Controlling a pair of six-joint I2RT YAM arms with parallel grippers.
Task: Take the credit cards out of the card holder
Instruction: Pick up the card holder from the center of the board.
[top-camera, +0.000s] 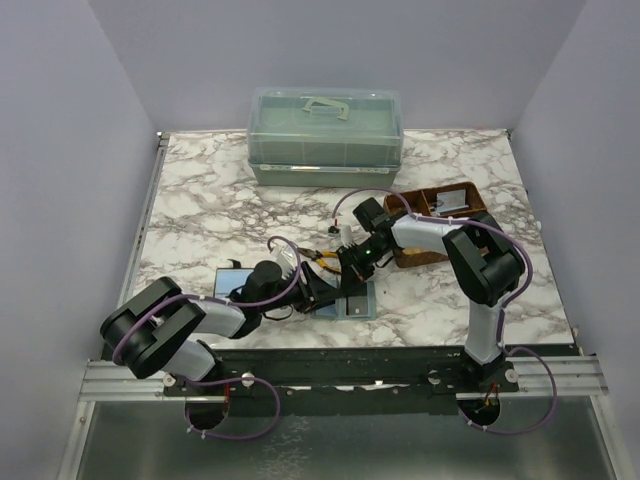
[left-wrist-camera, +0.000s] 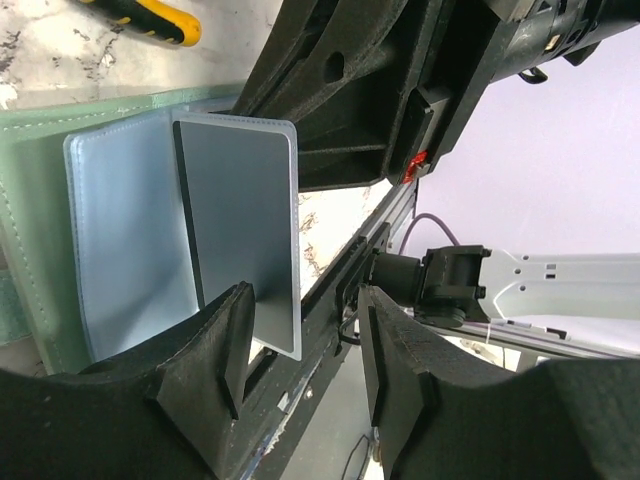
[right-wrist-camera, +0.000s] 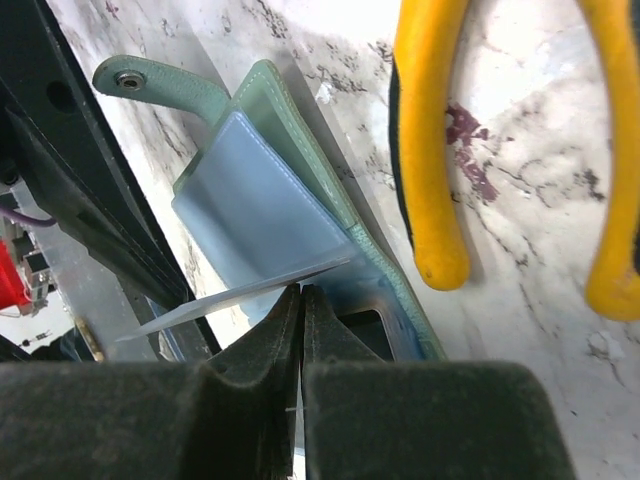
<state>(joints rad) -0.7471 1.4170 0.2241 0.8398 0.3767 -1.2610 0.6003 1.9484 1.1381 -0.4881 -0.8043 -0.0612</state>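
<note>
We see right gripper (right-wrist-camera: 301, 300) shut tight on raised plastic pocket page of card holder (right-wrist-camera: 250, 190); left gripper (left-wrist-camera: 305, 345) half open around it, no grip.

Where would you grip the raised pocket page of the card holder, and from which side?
Probably the raised page by its free short end, from the left gripper side: that end stands clear of the card holder, so both faces are reachable.

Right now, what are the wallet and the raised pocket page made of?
The wallet looks like leather or fake leather, matte teal, stitched along the edge; its pale pockets look like soft plastic. The raised page seems plastic, smooth grey, round-cornered.
</note>
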